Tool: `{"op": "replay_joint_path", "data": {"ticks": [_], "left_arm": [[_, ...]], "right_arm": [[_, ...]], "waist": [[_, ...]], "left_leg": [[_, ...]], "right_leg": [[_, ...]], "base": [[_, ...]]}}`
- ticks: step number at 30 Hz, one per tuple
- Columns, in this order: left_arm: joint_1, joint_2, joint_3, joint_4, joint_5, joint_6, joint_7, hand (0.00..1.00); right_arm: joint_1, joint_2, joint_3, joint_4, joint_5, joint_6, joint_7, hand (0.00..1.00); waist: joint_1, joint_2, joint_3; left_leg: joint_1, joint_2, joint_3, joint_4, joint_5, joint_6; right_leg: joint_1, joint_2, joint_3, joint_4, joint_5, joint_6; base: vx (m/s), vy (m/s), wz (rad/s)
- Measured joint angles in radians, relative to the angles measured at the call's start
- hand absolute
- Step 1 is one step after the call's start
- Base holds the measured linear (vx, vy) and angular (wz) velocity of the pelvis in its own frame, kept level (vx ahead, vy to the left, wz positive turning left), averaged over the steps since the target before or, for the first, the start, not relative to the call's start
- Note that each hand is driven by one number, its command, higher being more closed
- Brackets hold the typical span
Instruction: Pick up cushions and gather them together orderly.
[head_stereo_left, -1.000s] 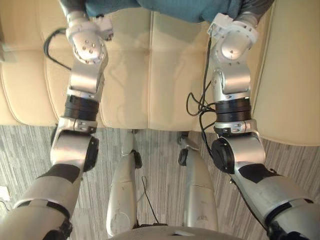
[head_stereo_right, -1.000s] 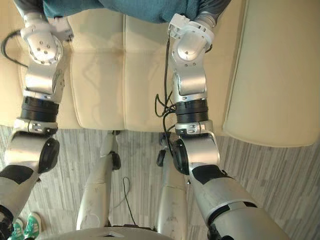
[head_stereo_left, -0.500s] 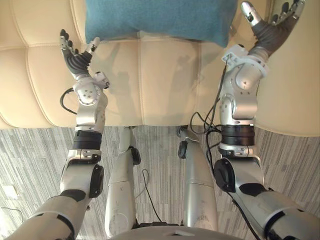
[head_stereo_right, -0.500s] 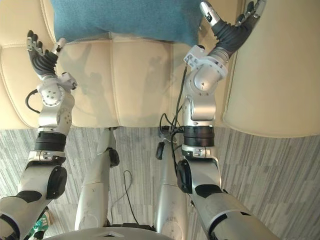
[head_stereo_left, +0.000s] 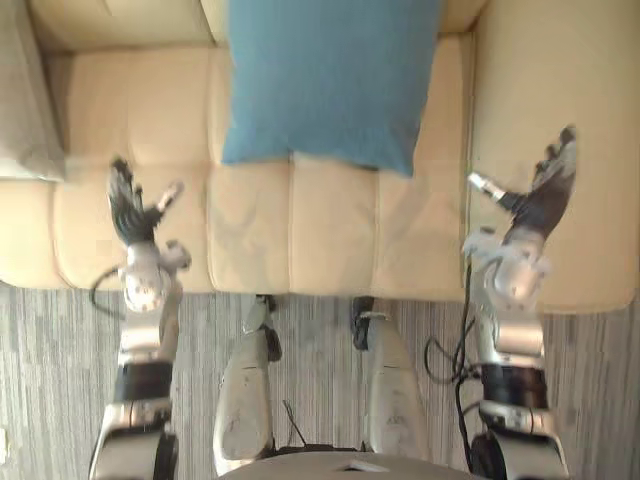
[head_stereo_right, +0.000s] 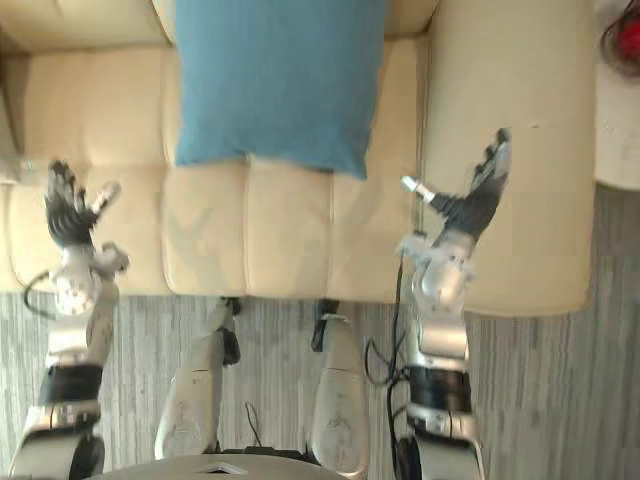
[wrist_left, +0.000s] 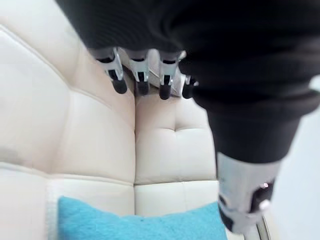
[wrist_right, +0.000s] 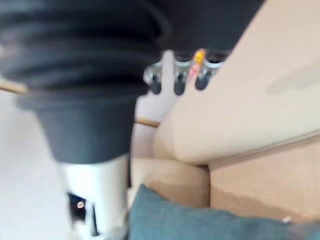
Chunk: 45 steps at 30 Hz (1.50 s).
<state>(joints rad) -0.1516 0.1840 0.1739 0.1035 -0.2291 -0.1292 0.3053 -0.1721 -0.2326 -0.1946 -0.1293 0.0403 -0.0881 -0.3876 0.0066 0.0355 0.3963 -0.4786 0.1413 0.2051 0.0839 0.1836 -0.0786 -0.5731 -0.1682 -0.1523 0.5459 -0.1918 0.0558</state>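
Note:
A blue cushion (head_stereo_left: 330, 80) stands propped on the cream sofa seat (head_stereo_left: 250, 215), right of centre against the back. A grey cushion (head_stereo_left: 22, 110) sits at the seat's left end. My left hand (head_stereo_left: 130, 210) is raised over the front left of the seat, fingers straight and open, holding nothing. My right hand (head_stereo_left: 540, 195) is raised over the sofa's right armrest (head_stereo_left: 530, 90), also open and empty. Both hands are apart from the blue cushion (wrist_left: 135, 225), whose edge appears in each wrist view.
The sofa's front edge runs across the middle of the eye views, with grey striped carpet (head_stereo_left: 50, 380) below it. A red object (head_stereo_right: 625, 40) sits on a pale surface beyond the right armrest.
The camera has pulled back, so more of the sofa and of the blue cushion show. Both hands have drawn away from the blue cushion's sides and stay open.

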Motion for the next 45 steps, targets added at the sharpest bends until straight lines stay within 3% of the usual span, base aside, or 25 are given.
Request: {"op": "replay_joint_path", "data": {"ticks": [5, 7, 12, 17, 23, 24, 25, 26, 27, 29, 30, 31, 32, 33, 34, 35, 38, 39, 40, 41, 43, 44, 45], "left_arm": [[0.200, -0.059, -0.016, 0.195, 0.058, 0.019, -0.117, 0.00], [0.221, -0.085, -0.008, 0.338, 0.081, 0.036, -0.152, 0.00], [0.227, -0.117, 0.071, 0.635, 0.139, 0.064, -0.169, 0.00], [0.249, -0.118, 0.109, 0.803, 0.195, 0.080, -0.183, 0.00], [0.244, -0.128, 0.109, 0.852, 0.215, 0.083, -0.179, 0.00], [0.222, -0.129, 0.109, 0.848, 0.215, 0.082, -0.176, 0.00], [0.221, -0.137, 0.109, 0.840, 0.215, 0.082, -0.171, 0.00], [0.222, -0.151, 0.119, 0.824, 0.214, 0.081, -0.163, 0.00], [0.225, -0.153, 0.125, 0.813, 0.213, 0.081, -0.155, 0.00], [0.230, -0.152, 0.125, 0.806, 0.213, 0.081, -0.152, 0.00], [0.248, -0.151, 0.129, 0.795, 0.213, 0.081, -0.145, 0.00], [0.252, -0.149, 0.134, 0.782, 0.213, 0.082, -0.141, 0.00], [0.253, -0.154, 0.141, 0.781, 0.213, 0.085, -0.136, 0.00], [0.253, -0.183, 0.143, 0.778, 0.206, 0.087, -0.131, 0.00], [0.248, -0.195, 0.140, 0.768, 0.192, 0.083, -0.125, 0.00], [0.237, -0.194, 0.134, 0.776, 0.192, 0.081, -0.122, 0.00], [0.205, -0.209, 0.056, 0.811, 0.193, 0.084, -0.117, 0.00], [0.214, -0.215, 0.035, 0.809, 0.196, 0.083, -0.118, 0.00], [0.214, -0.213, 0.026, 0.809, 0.196, 0.083, -0.118, 0.00], [0.206, -0.204, 0.018, 0.808, 0.196, 0.082, -0.118, 0.00], [0.207, -0.203, 0.018, 0.813, 0.203, 0.085, -0.122, 0.00], [0.207, -0.203, 0.017, 0.813, 0.214, 0.086, -0.125, 0.00], [0.208, -0.201, 0.020, 0.815, 0.222, 0.086, -0.134, 0.00]], "right_arm": [[0.191, 0.108, 0.035, 0.215, -0.047, 0.008, 0.131, 0.00], [0.238, 0.138, 0.033, 0.367, -0.047, 0.011, 0.178, 0.00], [0.252, 0.158, -0.004, 0.721, -0.047, 0.031, 0.239, 0.00], [0.247, 0.171, -0.106, 0.971, -0.072, 0.053, 0.254, 0.00], [0.243, 0.207, -0.122, 1.050, -0.077, 0.073, 0.254, 0.00], [0.242, 0.218, -0.115, 1.049, -0.077, 0.073, 0.254, 0.00], [0.241, 0.220, -0.103, 1.050, -0.077, 0.073, 0.253, 0.00], [0.225, 0.229, -0.099, 1.048, -0.076, 0.074, 0.253, 0.00], [0.236, 0.227, -0.091, 1.044, -0.075, 0.073, 0.252, 0.00], [0.240, 0.223, -0.083, 1.049, -0.074, 0.072, 0.246, 0.00], [0.245, 0.228, -0.078, 1.053, -0.074, 0.071, 0.246, 0.00], [0.236, 0.232, -0.062, 1.056, -0.075, 0.071, 0.246, 0.00], [0.220, 0.231, -0.060, 1.059, -0.077, 0.073, 0.246, 0.00], [0.207, 0.224, -0.058, 1.057, -0.078, 0.073, 0.242, 0.00], [0.184, 0.216, -0.056, 1.051, -0.078, 0.072, 0.233, 0.00], [0.164, 0.220, -0.054, 1.052, -0.078, 0.072, 0.231, 0.00], [0.122, 0.205, -0.035, 1.047, -0.078, 0.073, 0.229, 0.00], [0.137, 0.205, -0.032, 1.048, -0.078, 0.076, 0.228, 0.00], [0.143, 0.205, -0.032, 1.048, -0.078, 0.077, 0.226, 0.00], [0.148, 0.207, -0.035, 1.048, -0.078, 0.081, 0.223, 0.00], [0.153, 0.201, -0.043, 1.048, -0.078, 0.084, 0.214, 0.00], [0.165, 0.196, -0.044, 1.048, -0.078, 0.084, 0.203, 0.00], [0.176, 0.196, -0.046, 1.048, -0.078, 0.085, 0.203, 0.00]], "waist": [[0.013, -0.043, -0.132], [0.015, -0.050, -0.197], [0.016, -0.051, -0.291], [0.019, -0.058, -0.324], [0.020, -0.077, -0.316], [0.021, -0.087, -0.301], [0.030, -0.076, -0.302], [0.038, -0.054, -0.284], [0.030, -0.059, -0.283], [0.033, -0.074, -0.284], [0.041, -0.090, -0.294], [0.049, -0.109, -0.304], [0.059, -0.115, -0.311], [0.086, -0.074, -0.314], [0.106, -0.064, -0.305], [0.105, -0.074, -0.297], [0.092, 0.004, -0.258], [0.086, 0.014, -0.264], [0.080, 0.014, -0.265], [0.079, -0.009, -0.262], [0.071, -0.011, -0.260], [0.065, -0.013, -0.260], [0.068, -0.017, -0.257]], "left_leg": [[0.147, 0.019, 0.016, 0.037, -0.072, -0.015], [0.195, 0.020, 0.018, 0.034, -0.093, -0.017], [0.323, 0.009, 0.032, -0.036, -0.101, -0.018], [0.433, -0.016, 0.069, -0.139, -0.074, -0.015], [0.461, -0.026, 0.131, -0.159, -0.074, -0.013], [0.432, -0.023, 0.126, -0.105, -0.106, 0.007], [0.403, 0.008, 0.117, -0.072, -0.121, 0.027], [0.385, 0.036, 0.130, -0.047, -0.121, 0.034], [0.373, 0.043, 0.113, -0.017, -0.126, 0.034], [0.370, 0.044, 0.088, 0.011, -0.125, 0.040], [0.340, 0.043, 0.083, 0.037, -0.120, 0.040], [0.315, 0.033, 0.085, 0.064, -0.117, 0.034], [0.292, 0.041, 0.081, 0.074, -0.110, 0.030], [0.259, 0.068, 0.071, 0.060, -0.097, 0.026], [0.239, 0.076, 0.084, 0.045, -0.056, 0.026], [0.221, 0.066, 0.101, 0.041, -0.040, 0.028], [0.213, 0.088, 0.097, 0.002, -0.005, 0.012], [0.225, 0.086, 0.097, -0.024, -0.015, -0.003], [0.227, 0.085, 0.097, -0.031, -0.038, -0.031], [0.216, 0.077, 0.095, -0.006, -0.063, -0.034], [0.219, 0.053, 0.065, 0.123, -0.082, -0.005], [0.237, 0.034, 0.038, 0.189, -0.189, 0.011], [0.238, 0.028, 0.027, 0.243, -0.238, 0.007]], "right_leg": [[0.198, 0.024, 0.000, -0.102, 0.004, 0.010], [0.271, 0.031, -0.001, -0.163, 0.017, 0.021], [0.422, 0.038, 0.001, -0.313, 0.067, 0.040], [0.512, 0.038, 0.030, -0.420, 0.118, 0.055], [0.507, 0.037, 0.081, -0.450, 0.181, 0.045], [0.480, 0.034, 0.055, -0.408, 0.202, 0.019], [0.462, 0.046, 0.051, -0.396, 0.222, -0.006], [0.414, 0.043, 0.009, -0.252, 0.176, -0.039], [0.356, 0.016, -0.034, 0.046, 0.087, -0.048], [0.350, -0.014, -0.048, 0.278, 0.041, -0.028], [0.370, -0.032, -0.050, 0.342, 0.054, -0.017], [0.387, -0.037, -0.050, 0.280, 0.094, 0.006], [0.403, -0.018, -0.057, 0.228, 0.059, 0.047], [0.444, 0.029, -0.079, 0.071, 0.013, 0.050], [0.477, 0.052, -0.087, -0.033, -0.044, 0.034], [0.484, 0.047, -0.086, -0.092, -0.089, 0.025], [0.485, 0.087, -0.099, -0.163, -0.081, 0.014], [0.487, 0.087, -0.106, -0.164, -0.076, 0.010], [0.487, 0.083, -0.109, -0.170, -0.068, 0.004], [0.476, 0.064, -0.107, -0.189, -0.053, -0.017], [0.463, 0.045, -0.096, -0.203, -0.029, -0.011], [0.455, 0.037, -0.080, -0.206, -0.011, 0.004], [0.448, 0.032, -0.058, -0.207, 0.000, 0.017]], "base": [[0.15, -0.015, -0.15], [0.15, 0.040, -0.09], [0.10, 0.055, -0.09], [0.04, 0.061, -0.18], [-0.04, 0.058, -0.33], [-0.12, 0.047, -0.33], [-0.16, 0.032, -0.44], [-0.17, -0.007, -0.15], [-0.14, -0.026, 0.17], [-0.12, -0.071, 0.42], [-0.16, -0.113, 0.24], [-0.18, -0.135, 0.11], [-0.14, -0.104, -0.19], [-0.18, -0.116, -0.45], [-0.19, -0.108, -0.51], [-0.24, -0.166, -0.34], [-0.29, -0.090, -0.05], [-0.29, -0.036, 0.07], [-0.20, -0.002, 0.07], [-0.11, 0.042, -0.14], [-0.12, 0.072, -0.23], [-0.06, 0.107, -0.30], [-0.06, 0.119, -0.40]]}}
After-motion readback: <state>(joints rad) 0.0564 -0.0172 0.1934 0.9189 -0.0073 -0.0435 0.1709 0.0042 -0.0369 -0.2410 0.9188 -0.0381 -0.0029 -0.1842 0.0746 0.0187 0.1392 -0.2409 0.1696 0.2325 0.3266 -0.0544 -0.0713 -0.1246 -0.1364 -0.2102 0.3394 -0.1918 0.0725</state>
